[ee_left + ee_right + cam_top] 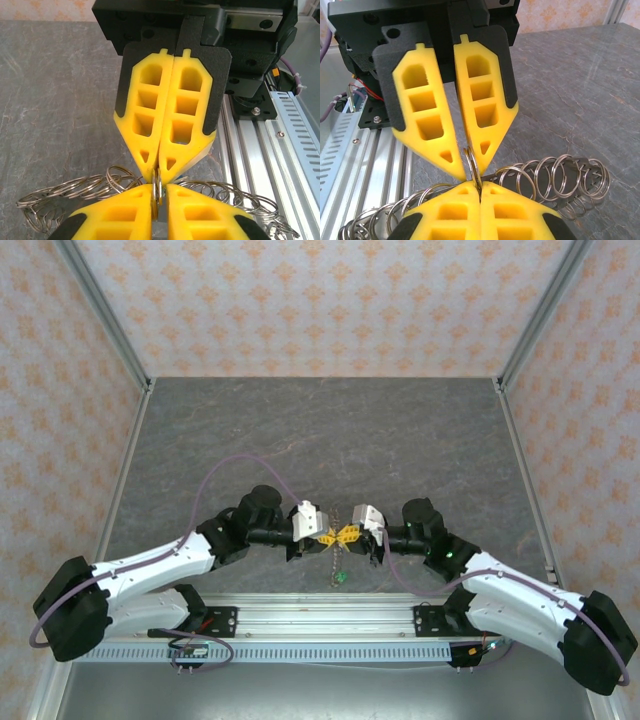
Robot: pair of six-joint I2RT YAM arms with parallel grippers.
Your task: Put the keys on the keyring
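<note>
Grey mottled table (320,430) enclosed by orange-patterned walls (320,300).

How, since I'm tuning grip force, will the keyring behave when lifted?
Probably floppy: the keyring is many loosely linked wire rings, trailing in slack curves either side of the pinch. Likely light for its length: the wire looks thin. Possibly slippery: the right claw pinches smooth metal by its very tips.

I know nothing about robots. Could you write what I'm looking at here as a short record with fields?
left gripper: slightly open around a metal ring
right gripper: shut on a ring of the keyring, tip to tip with the left gripper
keyring: chain of linked metal rings, draping to both sides
green tag: hangs from the chain below the grippers
table: grey, mottled
</note>
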